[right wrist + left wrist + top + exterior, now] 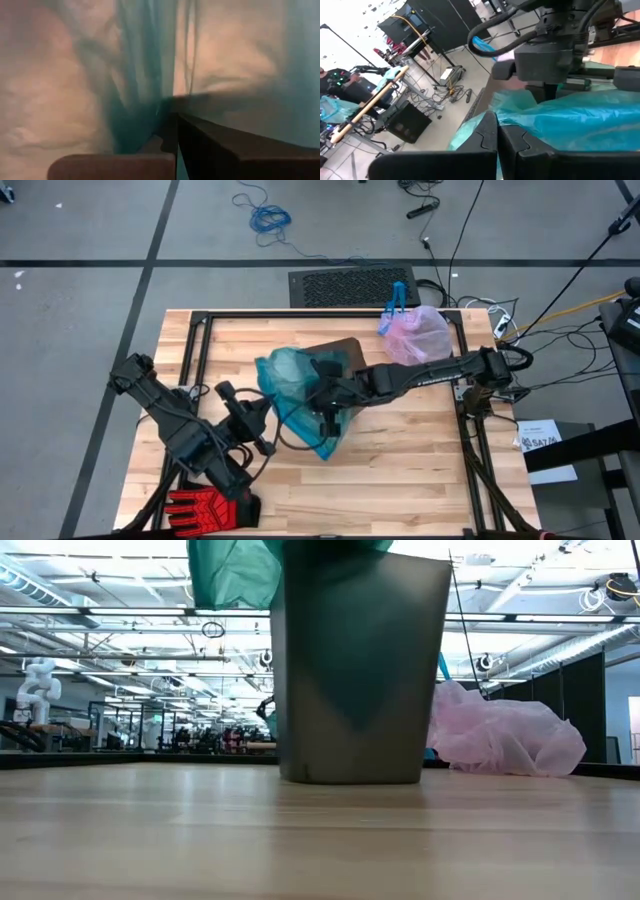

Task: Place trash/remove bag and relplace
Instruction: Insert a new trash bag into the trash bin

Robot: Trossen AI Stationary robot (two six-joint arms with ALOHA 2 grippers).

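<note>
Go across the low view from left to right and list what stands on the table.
Teal-green bag hanging over the bin's rim → dark grey bin → pale pink tied-off bag lying on the table beside it.

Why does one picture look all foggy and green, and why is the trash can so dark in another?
In the right wrist view, the teal bag hangs right against the camera, so everything behind it looks smeared and green-tinted. In the low view, bright ceiling lights shine from behind the bin, leaving its near side dark. The high view is evenly lit, with soft shadows on the table.
</note>
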